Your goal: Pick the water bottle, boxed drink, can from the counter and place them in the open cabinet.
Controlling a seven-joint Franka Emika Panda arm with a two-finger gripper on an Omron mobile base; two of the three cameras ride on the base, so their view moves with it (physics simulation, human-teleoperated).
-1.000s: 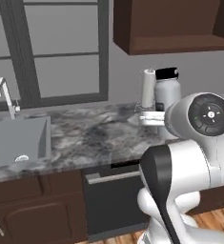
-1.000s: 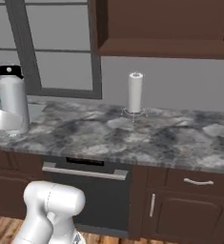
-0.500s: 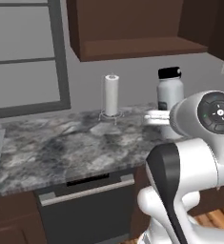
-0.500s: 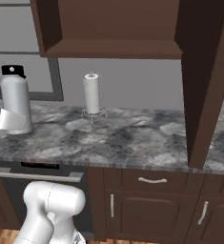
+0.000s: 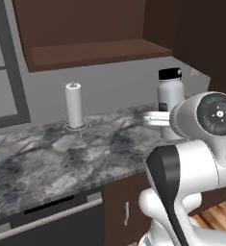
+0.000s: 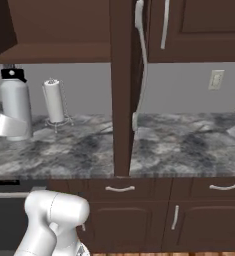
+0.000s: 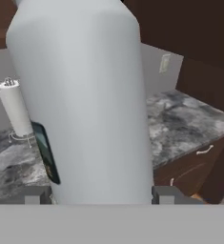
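The water bottle (image 5: pixel 170 103) stands upright between the fingers of the gripper (image 7: pixel 96 194), above the counter (image 5: pixel 47 163). The paper towel roll (image 5: pixel 74 106) stands on the counter, to the left of the bottle and nearer the wall. The cabinet (image 5: pixel 85 38) hangs above the counter, its door (image 6: pixel 123 85) swung open toward the room.

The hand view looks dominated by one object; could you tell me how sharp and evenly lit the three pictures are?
Hand view: the water bottle looms large, its top cropped, softly shaded. Left base view: flat lighting, paper towel roll slightly soft. Right base view: even light, no glare on the counter.
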